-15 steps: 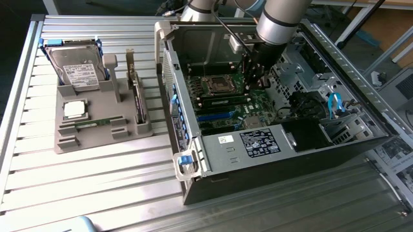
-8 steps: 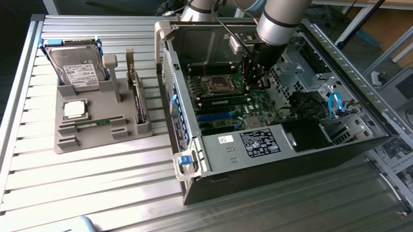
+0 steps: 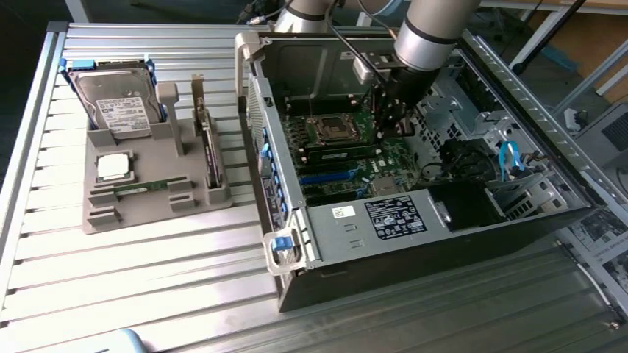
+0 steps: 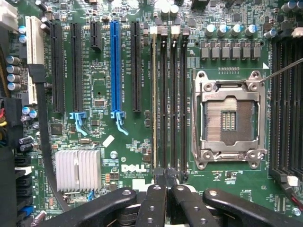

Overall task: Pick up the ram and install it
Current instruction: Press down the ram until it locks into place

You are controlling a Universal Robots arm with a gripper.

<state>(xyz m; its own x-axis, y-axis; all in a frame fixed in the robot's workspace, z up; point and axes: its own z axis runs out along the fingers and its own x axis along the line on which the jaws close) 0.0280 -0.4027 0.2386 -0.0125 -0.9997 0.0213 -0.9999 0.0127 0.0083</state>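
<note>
1. The computer case (image 3: 412, 220) lies open at centre-right of the exterior view on the slatted surface (image 3: 147, 294); the arm reaches down into it.
2. The motherboard (image 4: 104, 94) sits under the gripper (image 4: 168, 189), whose jaws are together at the end of a memory slot.
3. The grey holder (image 3: 147, 176), at left, carries the hard drive (image 3: 118, 103) and processor chip (image 3: 113, 165).
4. The ram (image 4: 154, 94) appears seated edge-on in the slot beside the socket (image 4: 229, 118). Judged light, stiff and fragile; grip by the long edges. Neighbouring slots crowd it.
</note>
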